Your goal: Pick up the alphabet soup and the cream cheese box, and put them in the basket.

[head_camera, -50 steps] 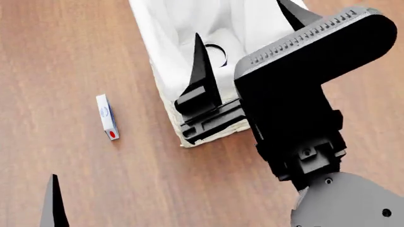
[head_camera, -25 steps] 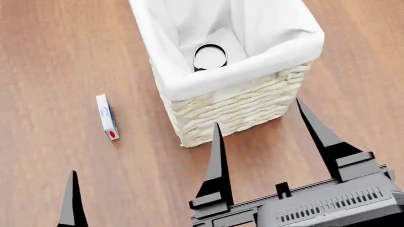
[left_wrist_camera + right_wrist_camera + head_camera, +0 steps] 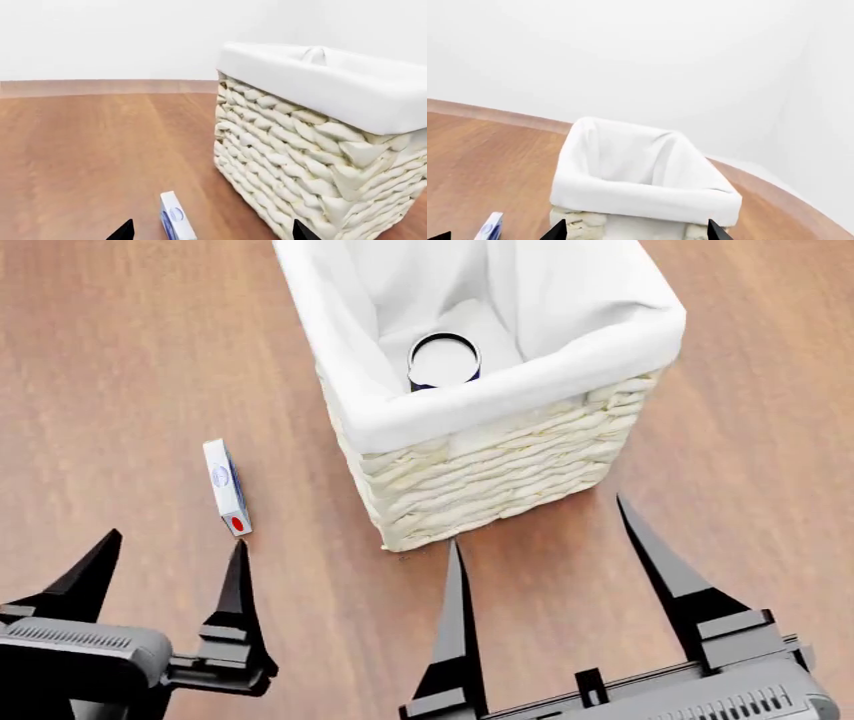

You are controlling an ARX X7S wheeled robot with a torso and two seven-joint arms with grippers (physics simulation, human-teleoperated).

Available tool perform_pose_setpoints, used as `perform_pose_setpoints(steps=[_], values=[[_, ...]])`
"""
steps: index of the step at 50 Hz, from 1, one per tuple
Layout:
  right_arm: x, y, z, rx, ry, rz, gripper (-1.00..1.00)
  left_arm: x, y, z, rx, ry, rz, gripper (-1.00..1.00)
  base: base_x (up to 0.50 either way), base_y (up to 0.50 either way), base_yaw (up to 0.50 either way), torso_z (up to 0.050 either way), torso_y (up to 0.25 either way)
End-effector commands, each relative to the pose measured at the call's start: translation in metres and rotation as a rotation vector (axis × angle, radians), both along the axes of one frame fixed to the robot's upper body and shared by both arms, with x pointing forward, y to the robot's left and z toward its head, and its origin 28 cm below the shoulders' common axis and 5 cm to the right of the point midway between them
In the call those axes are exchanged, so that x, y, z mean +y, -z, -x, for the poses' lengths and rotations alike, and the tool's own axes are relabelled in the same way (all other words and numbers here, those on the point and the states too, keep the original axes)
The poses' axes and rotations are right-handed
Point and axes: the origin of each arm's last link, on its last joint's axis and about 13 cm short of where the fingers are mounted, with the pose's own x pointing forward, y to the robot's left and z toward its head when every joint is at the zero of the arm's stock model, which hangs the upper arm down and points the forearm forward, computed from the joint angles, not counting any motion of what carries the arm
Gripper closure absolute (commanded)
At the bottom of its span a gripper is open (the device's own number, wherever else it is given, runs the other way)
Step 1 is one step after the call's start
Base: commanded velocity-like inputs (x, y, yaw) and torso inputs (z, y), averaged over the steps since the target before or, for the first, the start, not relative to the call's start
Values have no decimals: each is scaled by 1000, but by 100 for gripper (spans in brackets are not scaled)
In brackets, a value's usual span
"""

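Observation:
The alphabet soup [image 3: 443, 360] stands upright inside the basket [image 3: 507, 475], showing only its pale top and dark rim. The cream cheese box [image 3: 226, 486] lies flat on the wooden floor, left of the basket. My left gripper [image 3: 176, 540] is open just short of the box's red-marked end, with nothing between its fingers. In the left wrist view the box [image 3: 177, 222] lies between the open left gripper [image 3: 212, 230] tips, nearer one side, with the basket [image 3: 313, 165] beside it. My right gripper [image 3: 538, 523] is open and empty in front of the basket [image 3: 640, 170].
Wooden floor [image 3: 120, 350] spreads all round the basket. A white wall [image 3: 120, 35] rises behind it. The cream cheese box [image 3: 490, 227] also peeks into the right wrist view beside the basket.
The right arm has pulled back from over the basket to its near side, still open. The left gripper has risen into the head view, closing in on the cream cheese box.

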Motion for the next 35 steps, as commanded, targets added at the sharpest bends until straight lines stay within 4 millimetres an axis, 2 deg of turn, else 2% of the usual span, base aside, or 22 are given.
perform_pose_setpoints(steps=[1, 7, 23, 35], values=[[0, 4, 2, 9, 1, -3, -100, -6, -4, -30, 50, 36, 36, -100, 0, 0, 0, 0, 0], [1, 3, 4, 7, -2, -4, -100, -6, -11, -42, 55, 15, 41, -100, 0, 0, 0, 0, 0], [-1, 4, 5, 14, 4, -5, -100, -4, -12, -67, 84, -15, 58, -100, 0, 0, 0, 0, 0], [0, 6, 6, 25, 4, -8, -100, -5, 1, -80, 118, -47, 38, -100, 0, 0, 0, 0, 0]])
